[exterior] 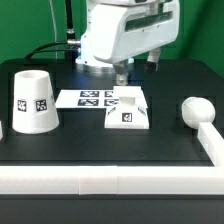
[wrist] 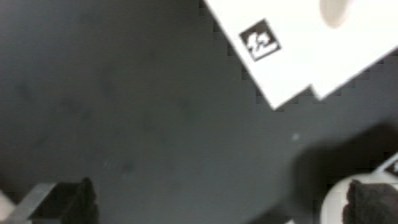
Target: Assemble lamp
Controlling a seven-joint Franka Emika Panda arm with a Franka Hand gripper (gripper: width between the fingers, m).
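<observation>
White and square, the base [exterior: 128, 110] sits on the table [exterior: 100, 150] just beside the marker board [exterior: 88, 97], and because the wide-spread, empty end effector [exterior: 122, 74] hangs off-centre above it, a descending finger could strike its edge and shove it askew.

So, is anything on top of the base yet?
No: the base is bare on top; the bulb lies apart from it. The open gripper hangs near its far edge.
</observation>
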